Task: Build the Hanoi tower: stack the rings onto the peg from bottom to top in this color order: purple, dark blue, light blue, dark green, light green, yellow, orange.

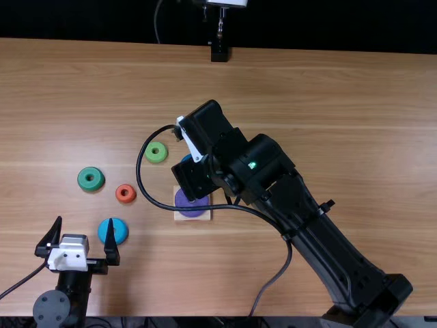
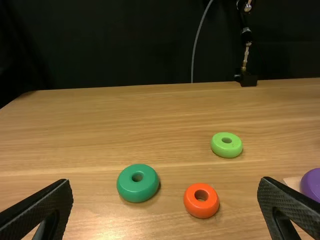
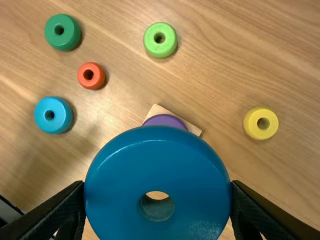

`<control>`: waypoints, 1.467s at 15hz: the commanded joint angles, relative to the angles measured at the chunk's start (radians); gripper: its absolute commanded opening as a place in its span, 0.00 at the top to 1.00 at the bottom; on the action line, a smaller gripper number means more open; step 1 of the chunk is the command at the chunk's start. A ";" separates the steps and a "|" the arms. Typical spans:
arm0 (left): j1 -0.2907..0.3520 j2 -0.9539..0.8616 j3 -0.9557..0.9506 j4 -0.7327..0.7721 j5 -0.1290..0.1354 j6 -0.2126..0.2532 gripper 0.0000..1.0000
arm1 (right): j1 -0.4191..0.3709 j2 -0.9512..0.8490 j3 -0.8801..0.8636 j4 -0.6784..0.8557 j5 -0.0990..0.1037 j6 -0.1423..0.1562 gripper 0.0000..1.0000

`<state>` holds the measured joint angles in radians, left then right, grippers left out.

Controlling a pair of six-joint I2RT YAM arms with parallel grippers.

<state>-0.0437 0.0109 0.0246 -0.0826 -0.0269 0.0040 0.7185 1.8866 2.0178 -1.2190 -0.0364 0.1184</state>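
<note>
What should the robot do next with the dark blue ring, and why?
I think the right gripper should gently bring the dark blue ring over the middle of the purple ring. Purple is already on the wooden base, and dark blue comes next. Its hole shows pale wood, not purple, so it probably needs lining up before being lowered.

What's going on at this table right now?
The right claw is holding the dark blue ring close to the purple ring, which sits on the wooden base. The left claw is open and empty. The light blue, dark green, light green, yellow and orange rings lie loose on the table.
</note>
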 commanded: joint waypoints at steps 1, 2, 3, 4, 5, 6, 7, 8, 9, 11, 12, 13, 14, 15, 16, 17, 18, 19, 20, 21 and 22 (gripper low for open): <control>0.011 -0.011 -0.025 -0.017 -0.008 0.013 0.00 | 0.024 0.012 0.025 0.005 -0.004 0.009 1.00; 0.011 -0.011 -0.025 -0.017 -0.008 0.013 0.00 | 0.024 0.014 0.025 0.005 -0.002 0.010 1.00; 0.011 -0.011 -0.025 -0.017 -0.008 0.013 0.00 | 0.024 0.025 0.025 0.005 -0.002 0.010 1.00; 0.011 -0.011 -0.025 -0.017 -0.008 0.013 0.00 | 0.024 0.040 0.025 0.005 -0.002 0.010 1.00; 0.011 -0.011 -0.025 -0.017 -0.008 0.013 0.00 | 0.024 0.046 0.024 0.003 -0.004 0.009 1.00; 0.011 -0.011 -0.025 -0.017 -0.008 0.013 0.00 | 0.022 0.048 0.022 0.003 -0.002 0.009 1.00; 0.011 -0.011 -0.025 -0.017 -0.008 0.013 0.00 | 0.022 0.049 0.022 0.003 -0.002 0.009 1.00; 0.011 -0.011 -0.025 -0.017 -0.008 0.013 0.00 | 0.022 0.049 0.024 0.003 -0.002 0.009 1.00; 0.011 -0.011 -0.025 -0.017 -0.008 0.013 0.00 | 0.022 0.049 0.024 0.003 -0.002 0.009 1.00; 0.011 -0.011 -0.025 -0.017 -0.008 0.013 0.00 | 0.022 0.060 0.022 0.001 -0.002 0.007 1.00; 0.011 -0.011 -0.025 -0.017 -0.008 0.013 0.00 | 0.022 0.077 0.019 -0.001 -0.002 0.007 1.00; 0.011 -0.011 -0.025 -0.017 -0.008 0.013 0.00 | 0.022 0.082 0.016 0.001 -0.002 0.007 1.00; 0.011 -0.011 -0.025 -0.017 -0.008 0.013 0.00 | 0.022 0.082 0.013 0.001 -0.002 0.007 1.00; 0.011 -0.011 -0.025 -0.017 -0.008 0.013 0.00 | 0.022 0.083 0.013 0.001 -0.002 0.007 1.00; 0.011 -0.011 -0.025 -0.017 -0.008 0.013 0.00 | 0.022 0.083 0.010 0.001 -0.002 0.007 1.00; 0.011 -0.011 -0.025 -0.017 -0.008 0.013 0.00 | 0.022 0.085 0.010 0.001 -0.002 0.007 1.00; 0.011 -0.011 -0.025 -0.017 -0.008 0.013 0.00 | 0.022 0.085 0.009 -0.003 -0.002 0.007 1.00; 0.011 -0.011 -0.025 -0.017 -0.010 0.013 0.00 | 0.022 0.085 0.006 -0.003 -0.002 0.007 1.00; 0.011 -0.011 -0.025 -0.017 -0.008 0.013 0.00 | 0.022 0.085 0.006 -0.001 -0.002 0.007 1.00; 0.011 -0.011 -0.025 -0.017 -0.008 0.013 0.00 | 0.022 0.083 0.015 0.001 0.001 0.009 0.97; 0.011 -0.011 -0.025 -0.017 -0.008 0.013 0.00 | 0.022 0.083 0.018 -0.004 0.003 0.007 0.47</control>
<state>-0.0437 0.0109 0.0246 -0.0834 -0.0273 0.0036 0.7330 1.9591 2.0174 -1.2247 -0.0353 0.1192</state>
